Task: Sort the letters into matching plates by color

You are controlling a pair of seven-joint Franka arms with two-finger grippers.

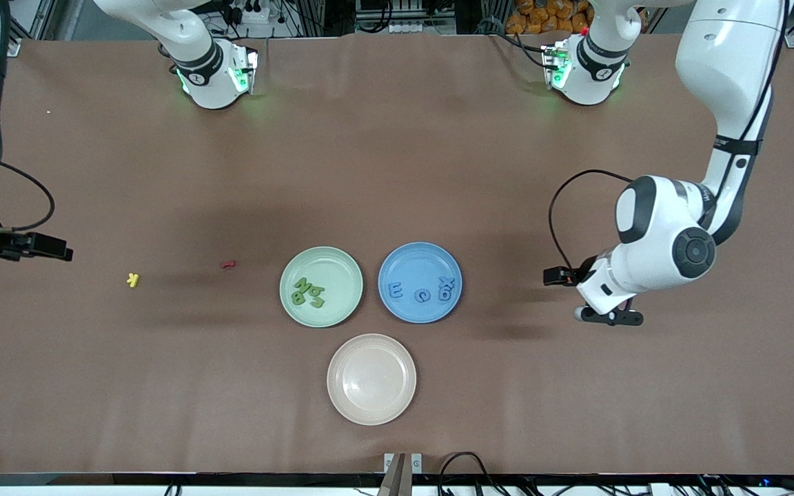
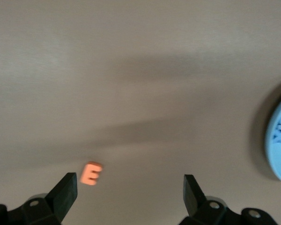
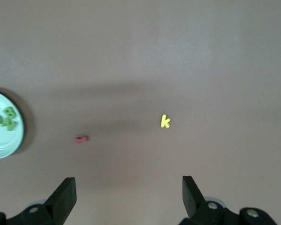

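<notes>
Front view: green letters (image 1: 308,291) lie in the green plate (image 1: 321,256), blue letters (image 1: 419,292) in the blue plate (image 1: 420,251).

Left wrist view: the left gripper (image 2: 130,193) hangs over the table, jaws wide, empty, an orange E (image 2: 91,173) nearby.

Right wrist view: the right gripper (image 3: 129,194) gapes empty above a yellow k (image 3: 165,121) and a red letter (image 3: 81,138).

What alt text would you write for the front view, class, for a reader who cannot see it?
A green plate holding green letters sits beside a blue plate holding blue letters, with an empty cream plate nearer the camera. A yellow letter and a red letter lie loose toward the right arm's end. The left gripper hovers past the blue plate.
</notes>
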